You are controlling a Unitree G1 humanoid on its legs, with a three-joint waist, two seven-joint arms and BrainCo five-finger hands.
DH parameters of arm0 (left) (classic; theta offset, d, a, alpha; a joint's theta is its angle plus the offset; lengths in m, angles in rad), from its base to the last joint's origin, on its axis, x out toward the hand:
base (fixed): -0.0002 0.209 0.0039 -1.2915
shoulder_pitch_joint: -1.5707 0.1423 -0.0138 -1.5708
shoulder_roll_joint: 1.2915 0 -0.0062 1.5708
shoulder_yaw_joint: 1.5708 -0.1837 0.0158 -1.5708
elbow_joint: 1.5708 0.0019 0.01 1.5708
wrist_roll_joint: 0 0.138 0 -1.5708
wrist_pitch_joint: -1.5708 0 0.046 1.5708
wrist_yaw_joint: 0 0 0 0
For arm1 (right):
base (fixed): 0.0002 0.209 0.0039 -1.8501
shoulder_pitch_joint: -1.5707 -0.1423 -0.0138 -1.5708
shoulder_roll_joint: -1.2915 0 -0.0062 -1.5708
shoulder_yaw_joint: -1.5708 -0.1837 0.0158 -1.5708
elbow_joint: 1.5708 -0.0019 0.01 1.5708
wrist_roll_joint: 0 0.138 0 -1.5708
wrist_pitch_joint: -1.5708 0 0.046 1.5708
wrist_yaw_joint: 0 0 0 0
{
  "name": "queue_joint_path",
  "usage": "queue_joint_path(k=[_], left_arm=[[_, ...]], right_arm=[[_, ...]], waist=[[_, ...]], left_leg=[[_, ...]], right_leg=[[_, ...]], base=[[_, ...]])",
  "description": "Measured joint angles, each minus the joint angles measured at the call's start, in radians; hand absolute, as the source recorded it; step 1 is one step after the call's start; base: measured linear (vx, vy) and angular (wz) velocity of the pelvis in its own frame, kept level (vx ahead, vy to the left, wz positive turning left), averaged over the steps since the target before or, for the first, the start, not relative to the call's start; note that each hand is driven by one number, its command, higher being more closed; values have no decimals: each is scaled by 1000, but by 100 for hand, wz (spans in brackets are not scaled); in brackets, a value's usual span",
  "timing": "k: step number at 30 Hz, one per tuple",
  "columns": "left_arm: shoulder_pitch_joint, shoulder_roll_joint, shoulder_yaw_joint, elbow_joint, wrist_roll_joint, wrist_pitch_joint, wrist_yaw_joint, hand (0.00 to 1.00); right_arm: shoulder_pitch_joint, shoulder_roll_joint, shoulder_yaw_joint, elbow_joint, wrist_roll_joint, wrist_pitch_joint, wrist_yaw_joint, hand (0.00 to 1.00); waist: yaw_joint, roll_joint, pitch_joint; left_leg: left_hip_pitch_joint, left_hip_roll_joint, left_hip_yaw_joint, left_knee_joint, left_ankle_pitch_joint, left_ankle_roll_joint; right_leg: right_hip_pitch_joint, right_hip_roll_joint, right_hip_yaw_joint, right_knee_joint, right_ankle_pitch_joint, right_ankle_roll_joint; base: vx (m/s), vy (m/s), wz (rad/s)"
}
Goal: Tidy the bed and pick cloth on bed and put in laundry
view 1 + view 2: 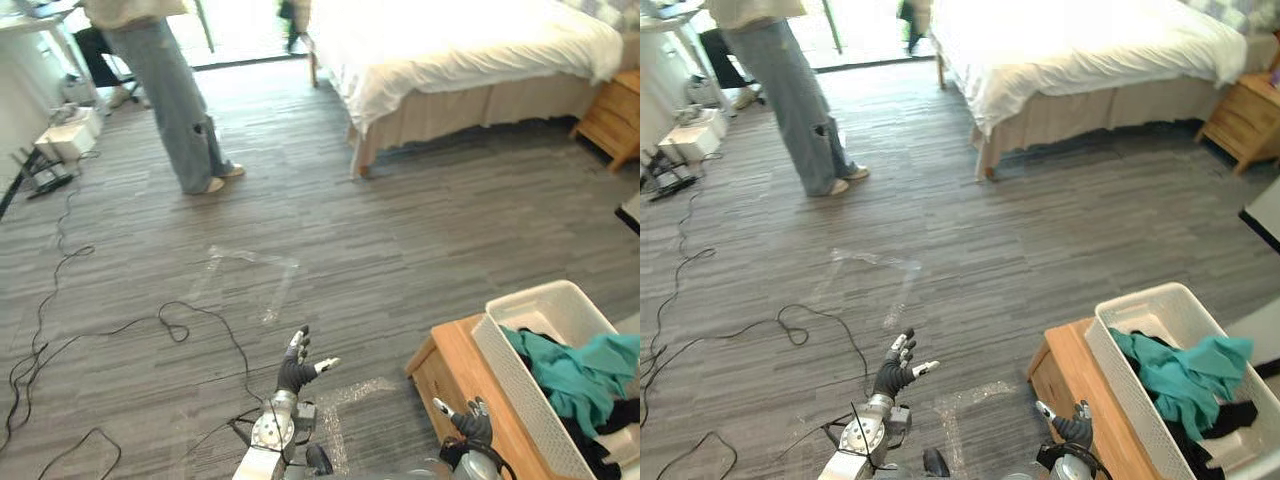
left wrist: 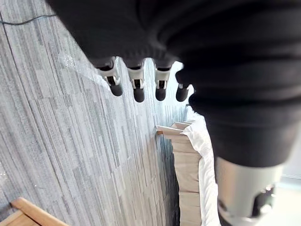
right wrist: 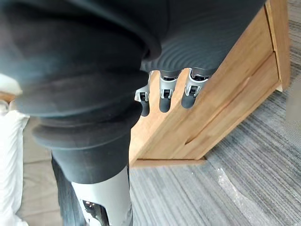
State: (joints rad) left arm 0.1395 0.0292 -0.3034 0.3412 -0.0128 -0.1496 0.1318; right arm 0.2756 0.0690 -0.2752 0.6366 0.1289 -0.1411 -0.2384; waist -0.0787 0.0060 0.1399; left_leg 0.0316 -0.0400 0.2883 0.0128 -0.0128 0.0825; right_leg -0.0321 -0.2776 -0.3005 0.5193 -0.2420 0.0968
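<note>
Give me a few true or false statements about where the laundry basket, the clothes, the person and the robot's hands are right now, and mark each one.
1. The white plastic laundry basket stands on the floor. False: it sits on the low wooden cabinet.
2. A teal cloth lies in the basket. True.
3. The left hand holds a cloth. False: it is open and empty.
4. A person in blue jeans stands left of the white-covered bed. True.
</note>
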Motion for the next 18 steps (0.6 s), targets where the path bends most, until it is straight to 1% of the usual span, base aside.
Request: queue_joint_path(k=[1,2,3,4,5,6,7,8,9,11,13,14,16,18], left_arm=[[-7,6,1,11,8,0,1,0],[-4,21,7,15,17,0,3,0],[2,32,10,16,29,1,3,0],[2,34,11,15,30,4,3,0],[2,33,14,15,37,9,4,0],[3,32,20,15,47,10,5,0],[6,26,27,16,50,12,7,0],[23,11,39,15,54,14,16,0],[34,5,54,13,54,13,25,0],[40,2,72,15,54,14,26,0],[39,2,72,15,54,14,26,0],[39,0,72,19,54,14,26,0],[39,-6,73,25,54,14,27,0],[40,-9,75,26,54,14,42,0]], right_arm=[[12,1,1,0,2,0,0,0],[22,1,10,-1,13,0,0,0],[24,1,23,-7,18,0,1,0],[23,0,30,-16,18,0,1,0],[21,0,45,-35,18,-2,2,0],[14,-1,61,-44,18,-4,3,0],[0,-1,62,-43,18,-4,3,0],[-24,-8,67,-44,18,-5,1,0],[-40,-8,87,-43,18,-6,2,0],[-51,-7,114,-43,18,-6,3,0],[-50,-7,110,-43,18,-5,2,0],[-40,-5,108,-43,18,-5,2,0],[-21,-6,106,-44,18,-5,1,0],[-12,-8,107,-44,18,-4,3,0]], waist=[[-2,-6,-1],[-2,-18,3],[3,-31,0],[5,-35,0],[7,-43,-5],[14,-59,-8],[16,-56,-8],[14,-36,-12],[18,-23,-22],[18,-25,-23],[16,-32,-25],[14,-34,-25],[7,-34,-25],[10,-31,-24]], left_leg=[[11,-11,-18,-13,8,-4],[21,-28,-39,-25,13,-10],[32,-38,-38,-38,13,-11],[35,-41,-26,-45,13,-10],[36,-42,9,-54,13,-11],[47,-49,52,-66,24,-26],[50,-46,65,-71,30,-28],[52,-22,87,-82,41,-34],[52,1,120,-88,47,-42],[54,24,158,-99,51,-47],[60,37,176,-112,59,-59],[67,44,181,-112,59,-59],[72,49,187,-112,59,-60],[74,55,204,-112,59,-60]], right_leg=[[3,-1,1,-11,0,1],[10,-3,2,-24,1,1],[11,-2,3,-37,3,0],[11,0,1,-43,7,-5],[12,4,-2,-75,31,-13],[16,5,-13,-141,64,-8],[30,8,-21,-173,64,14],[48,46,-17,-243,102,9],[54,82,11,-304,136,-3],[56,112,34,-352,161,-16],[61,127,33,-377,166,-16],[65,135,34,-383,168,-20],[66,140,44,-384,168,-20],[61,147,57,-384,171,-25]], base=[[6,48,101],[-13,16,68],[-22,-11,54],[-15,-66,34],[-6,-108,12],[8,-122,-4],[8,-122,-39],[-5,-96,-68],[-21,-83,-77],[-52,-100,-68],[-29,-95,-41],[-9,-82,-28],[6,-59,-19],[18,-30,-20]])
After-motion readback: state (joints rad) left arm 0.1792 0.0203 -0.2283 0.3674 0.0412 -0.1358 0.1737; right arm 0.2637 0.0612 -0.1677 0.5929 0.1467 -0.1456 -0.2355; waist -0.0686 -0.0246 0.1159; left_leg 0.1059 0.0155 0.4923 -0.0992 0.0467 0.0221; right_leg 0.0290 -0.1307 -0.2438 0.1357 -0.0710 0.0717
